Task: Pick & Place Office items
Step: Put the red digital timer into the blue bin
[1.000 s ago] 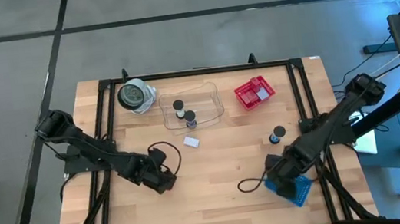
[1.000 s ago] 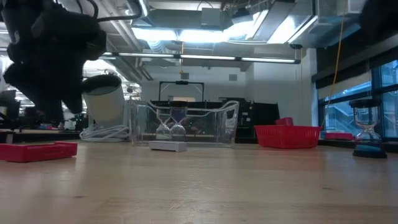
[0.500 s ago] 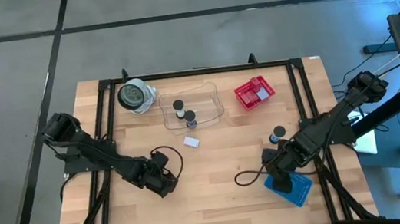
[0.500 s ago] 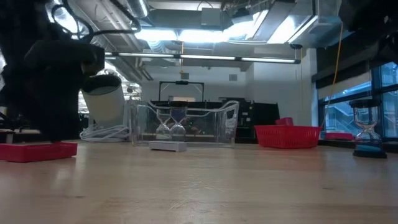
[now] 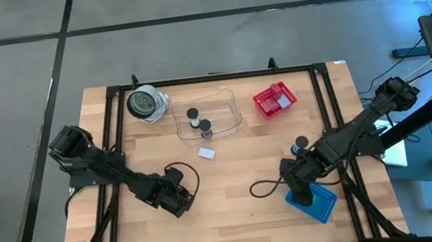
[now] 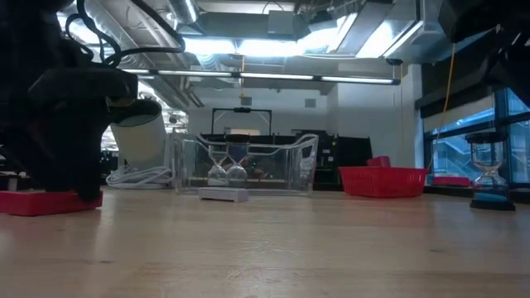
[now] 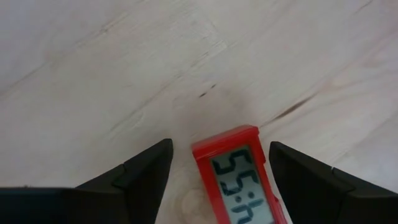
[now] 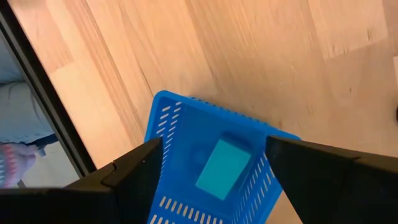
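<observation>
A: Since a second ago, what moved?

B: Both arms. Seen from above, the right gripper (image 5: 288, 175) has pulled up and left off the blue basket (image 5: 315, 202) at lower right, and the left gripper (image 5: 178, 198) has crept slightly lower near lower centre-left.

A: Fingers?

B: The left gripper's jaws stand spread, a red digital clock (image 7: 239, 176) lying on the wood between them, neither finger touching it. The right gripper's jaws are released too, with the blue basket below them and a teal block (image 8: 222, 164) inside it.

A: And the other items?

B: A white block (image 5: 207, 151) lies mid-table just below the clear tray (image 5: 229, 105), which holds two small sand timers (image 5: 198, 121). Another sand timer (image 5: 299, 144) stands right of centre, just above the right gripper. The red basket (image 5: 274, 100) sits at upper right.
</observation>
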Robot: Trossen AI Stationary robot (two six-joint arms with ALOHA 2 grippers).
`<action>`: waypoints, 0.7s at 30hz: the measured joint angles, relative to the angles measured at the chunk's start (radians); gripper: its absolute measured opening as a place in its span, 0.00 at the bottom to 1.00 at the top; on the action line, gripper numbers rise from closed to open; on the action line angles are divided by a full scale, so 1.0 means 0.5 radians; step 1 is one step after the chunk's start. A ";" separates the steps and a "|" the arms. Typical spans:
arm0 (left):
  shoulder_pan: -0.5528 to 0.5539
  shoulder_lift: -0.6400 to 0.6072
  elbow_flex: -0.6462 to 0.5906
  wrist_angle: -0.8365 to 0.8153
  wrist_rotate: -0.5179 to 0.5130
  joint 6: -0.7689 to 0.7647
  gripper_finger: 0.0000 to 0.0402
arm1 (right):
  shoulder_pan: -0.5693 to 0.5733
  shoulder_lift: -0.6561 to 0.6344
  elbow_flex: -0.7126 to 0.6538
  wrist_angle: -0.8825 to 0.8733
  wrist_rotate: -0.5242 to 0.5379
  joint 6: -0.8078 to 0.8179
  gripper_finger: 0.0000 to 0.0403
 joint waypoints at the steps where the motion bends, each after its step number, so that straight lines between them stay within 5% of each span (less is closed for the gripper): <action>1: 0.002 0.001 -0.001 -0.005 0.006 0.019 0.65 | -0.004 0.000 0.000 0.003 0.000 -0.004 0.71; 10: 0.002 -0.003 0.019 -0.047 0.013 0.063 0.40 | -0.020 0.000 0.000 0.005 0.000 -0.025 0.71; 21: 0.086 0.011 0.344 -0.125 -0.042 0.627 0.41 | -0.040 0.000 0.000 0.006 0.052 -0.035 0.71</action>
